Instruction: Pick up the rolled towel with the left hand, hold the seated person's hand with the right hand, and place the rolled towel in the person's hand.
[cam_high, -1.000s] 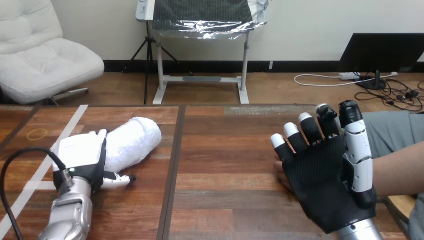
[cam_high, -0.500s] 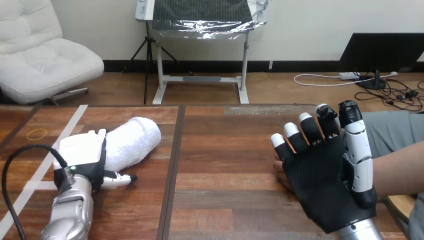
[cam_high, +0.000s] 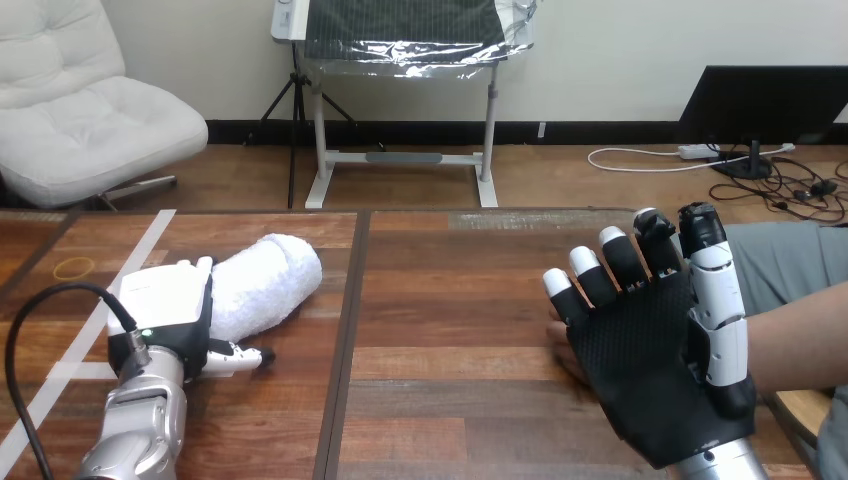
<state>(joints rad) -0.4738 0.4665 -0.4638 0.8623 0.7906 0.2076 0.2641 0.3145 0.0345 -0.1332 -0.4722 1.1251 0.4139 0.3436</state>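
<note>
The rolled white towel lies on the wooden table at the left, pointing toward the far right. My left hand sits at the towel's near left end with its white back facing me and touches the towel. My right hand stands at the right, palm toward me, fingers straight and spread, so it is open. The person's hand lies behind it on the table, with just a sliver showing at my palm's left edge. The person's forearm comes in from the right. I see no finger curled round it.
A pale tape stripe runs diagonally across the table's left part, and a thin ring lies near the left edge. A seam divides the tabletop down the middle.
My left arm has hardly moved beside the towel. The towel, my right hand and the person's hand have stayed put.
</note>
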